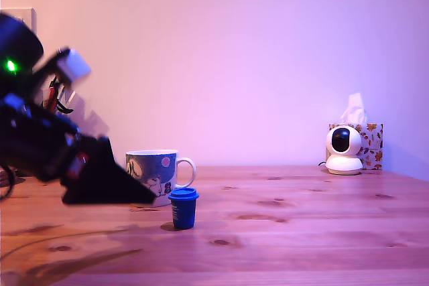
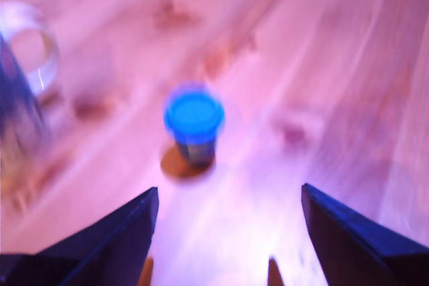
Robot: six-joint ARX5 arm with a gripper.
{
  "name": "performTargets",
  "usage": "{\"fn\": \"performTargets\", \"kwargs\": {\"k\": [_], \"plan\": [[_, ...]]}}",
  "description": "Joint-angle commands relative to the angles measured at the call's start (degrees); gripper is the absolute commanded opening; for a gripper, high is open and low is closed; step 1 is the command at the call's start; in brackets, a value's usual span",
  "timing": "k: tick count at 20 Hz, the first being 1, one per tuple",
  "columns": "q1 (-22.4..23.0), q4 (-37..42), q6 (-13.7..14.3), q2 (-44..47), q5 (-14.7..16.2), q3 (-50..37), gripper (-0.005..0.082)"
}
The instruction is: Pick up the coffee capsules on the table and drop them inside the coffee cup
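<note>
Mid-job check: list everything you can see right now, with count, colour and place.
coffee capsule: one, blue, upright on the table, in front of the cup.
coffee cup: one, white with dark print and pink dot, behind the capsule.
table: one, reddish-brown wood.
camera: one, white, far at the exterior view's right.
tissue box: one, leaf-patterned, behind the camera.
gripper: one, dark, open, near the capsule, nothing held.
</note>
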State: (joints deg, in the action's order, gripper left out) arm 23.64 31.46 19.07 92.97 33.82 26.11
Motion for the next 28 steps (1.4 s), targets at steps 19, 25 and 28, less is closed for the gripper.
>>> {"fn": "performTargets", "kwargs": {"k": [19, 25, 28], "plan": [[0.17, 10.56, -0.63, 12.74, 3.41, 6.19, 0.0617], [1.16, 10.58, -0.63, 15.34, 3.78, 8.44, 0.0617], [1.95, 10.49, -0.63, 16.98, 3.89, 10.1, 0.0617]]}}
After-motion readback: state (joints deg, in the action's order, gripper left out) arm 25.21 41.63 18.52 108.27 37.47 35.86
